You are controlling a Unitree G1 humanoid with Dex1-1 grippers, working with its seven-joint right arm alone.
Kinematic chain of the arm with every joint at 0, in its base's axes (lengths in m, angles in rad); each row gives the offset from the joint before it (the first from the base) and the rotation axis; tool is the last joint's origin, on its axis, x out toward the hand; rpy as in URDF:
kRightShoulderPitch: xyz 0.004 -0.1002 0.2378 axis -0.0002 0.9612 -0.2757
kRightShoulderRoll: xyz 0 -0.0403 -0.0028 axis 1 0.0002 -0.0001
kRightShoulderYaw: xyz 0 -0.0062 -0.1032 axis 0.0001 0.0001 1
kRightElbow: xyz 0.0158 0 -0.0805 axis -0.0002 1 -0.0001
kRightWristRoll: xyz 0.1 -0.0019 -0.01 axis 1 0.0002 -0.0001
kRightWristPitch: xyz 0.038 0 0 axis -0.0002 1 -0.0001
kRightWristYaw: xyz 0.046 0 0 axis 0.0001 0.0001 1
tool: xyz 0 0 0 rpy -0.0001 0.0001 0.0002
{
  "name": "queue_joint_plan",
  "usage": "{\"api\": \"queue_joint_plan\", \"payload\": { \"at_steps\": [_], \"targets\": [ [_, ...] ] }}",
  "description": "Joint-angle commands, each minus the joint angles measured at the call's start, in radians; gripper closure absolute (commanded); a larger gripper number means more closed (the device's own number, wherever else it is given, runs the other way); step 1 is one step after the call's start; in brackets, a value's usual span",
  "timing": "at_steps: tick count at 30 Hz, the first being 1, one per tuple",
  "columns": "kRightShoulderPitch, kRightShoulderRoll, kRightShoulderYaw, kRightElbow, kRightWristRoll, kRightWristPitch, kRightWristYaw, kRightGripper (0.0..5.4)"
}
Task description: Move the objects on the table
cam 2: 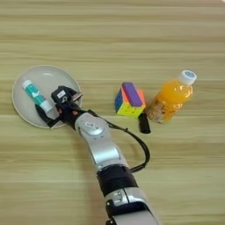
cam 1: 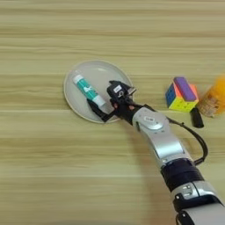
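Observation:
The round pale grey plate (cam 1: 102, 71) sits left of centre on the wood-grain table (cam 1: 52, 176). A white-and-teal glue stick (cam 1: 88, 90) lies slanted on it. My right gripper (cam 1: 106, 99) is down on the plate's near right part and is open. One black finger is at the plate's front rim and the other further back. The stick's white near end reaches the gap between them, and nothing is gripped. To the right stands the multicoloured puzzle cube (cam 2: 126, 105), with the flat purple block (cam 2: 132, 94) resting on top of it.
An orange juice bottle (cam 2: 171, 98) with a white cap stands right of the cube. A small black object (cam 2: 143, 124) sits just in front of it. My silver forearm (cam 1: 160, 140) and its black cable run from the plate to the bottom edge.

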Motion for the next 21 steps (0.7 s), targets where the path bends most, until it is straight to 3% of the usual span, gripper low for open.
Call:
{"api": "queue_joint_plan", "payload": {
  "at_steps": [1, 11, 21],
  "targets": [
    [-0.04, -0.046, -0.002, 0.033, -0.029, -0.005, -0.016, 0.03],
    [0.025, -0.128, -0.017, -0.003, -0.025, -0.007, 0.018, 0.03],
    [0.102, -0.162, -0.028, -0.104, -0.007, 0.022, 0.04, 0.03]
  ]
}}
